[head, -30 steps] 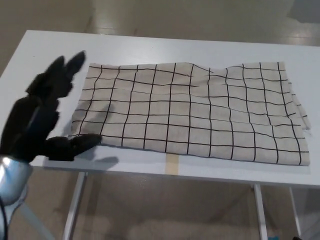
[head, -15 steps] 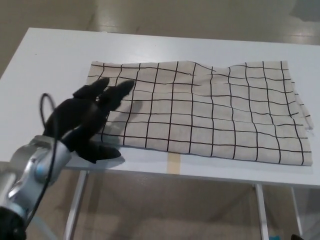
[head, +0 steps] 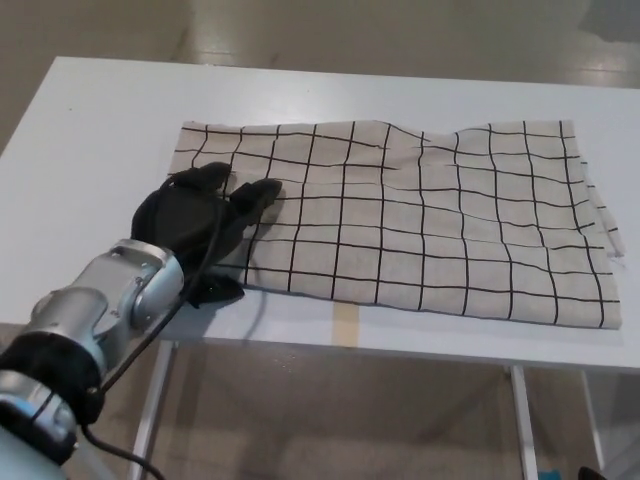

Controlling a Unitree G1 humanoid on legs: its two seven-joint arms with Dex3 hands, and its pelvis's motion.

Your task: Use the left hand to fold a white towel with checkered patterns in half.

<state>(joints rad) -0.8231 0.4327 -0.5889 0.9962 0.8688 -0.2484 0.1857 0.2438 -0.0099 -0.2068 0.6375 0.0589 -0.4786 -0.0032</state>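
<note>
Your left hand [head: 205,222] lay palm down on the towel's [head: 420,220] 9 o'clock end, fingers [head: 262,192] spread apart and pointing toward 2 o'clock, thumb at the near edge, nothing clamped. The towel lay flat across the table [head: 100,130], wrinkled toward 3 o'clock, beside a tape strip [head: 345,327] at 6 o'clock.

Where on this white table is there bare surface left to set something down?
The white table is bare along the far edge behind the white black-checked towel, and in a broad patch left of it. A narrow strip runs along the near edge, marked by beige tape. The towel's left end is crowded: the black left hand rests there.
</note>
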